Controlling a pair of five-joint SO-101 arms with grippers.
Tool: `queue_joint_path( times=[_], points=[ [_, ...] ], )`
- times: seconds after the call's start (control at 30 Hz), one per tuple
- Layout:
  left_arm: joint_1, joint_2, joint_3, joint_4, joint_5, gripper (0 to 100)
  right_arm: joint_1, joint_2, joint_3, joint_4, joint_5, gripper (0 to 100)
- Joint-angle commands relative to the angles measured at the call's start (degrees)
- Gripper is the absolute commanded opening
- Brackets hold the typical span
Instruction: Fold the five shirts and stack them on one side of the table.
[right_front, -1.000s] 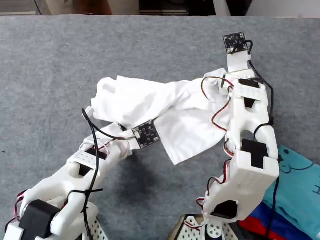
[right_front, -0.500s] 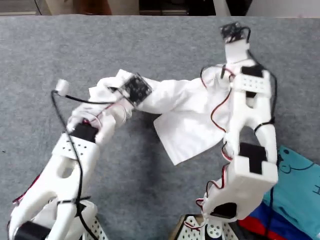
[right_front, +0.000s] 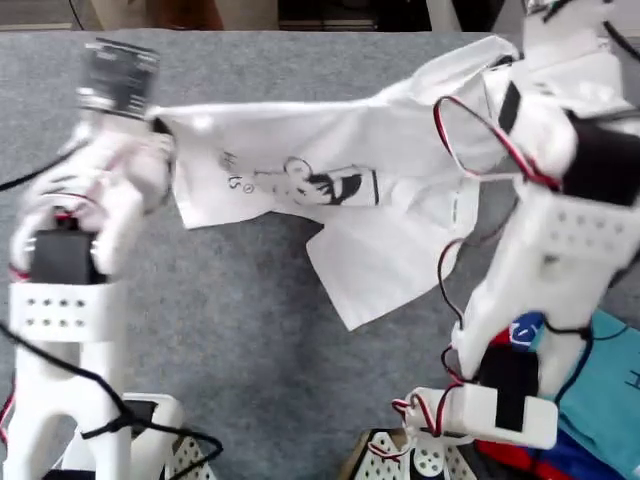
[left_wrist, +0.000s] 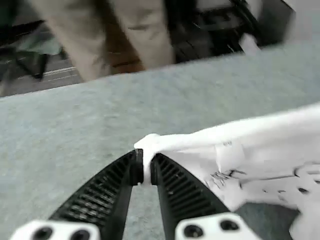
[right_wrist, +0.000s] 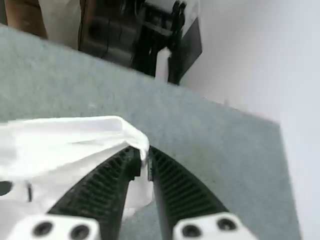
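White shirt (right_front: 330, 190) was up and stretched between both arms.
A second earlier it lay bunched on the grey table (right_front: 230, 340) with both arms low; by now I had them raised and pulled apart. The left gripper (left_wrist: 144, 170) pinched one corner and the right gripper (right_wrist: 142, 162) the other, print side up, lower part draped on the table. Looked spread enough to lay flat and fold. Teal and blue shirts (right_front: 610, 400) sat by the right arm's base.

White arms (right_front: 62, 310), black servos (right_front: 60, 258), ribbed black end effector (left_wrist: 143, 169).
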Motion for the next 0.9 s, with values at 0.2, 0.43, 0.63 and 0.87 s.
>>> queue_joint_path(
  times=[0.2,0.43,0.63,0.87],
  points=[
    [-8.44,0.04,-3.69,0.44,2.64,2,-0.75,-2.86,-8.57,7.03,4.13,0.5],
    [-10.9,0.04,-3.96,6.51,-2.2,2,-0.66,-4.88,-8.92,8.18,6.07,0.5],
    [-10.99,0.04,-4.22,8.0,-3.87,2,-0.66,-6.29,-8.66,8.26,6.07,0.5],
    [-11.08,0.04,-4.22,8.0,-3.87,2,-0.66,-6.29,-8.92,8.26,6.07,0.5]
  ],
)
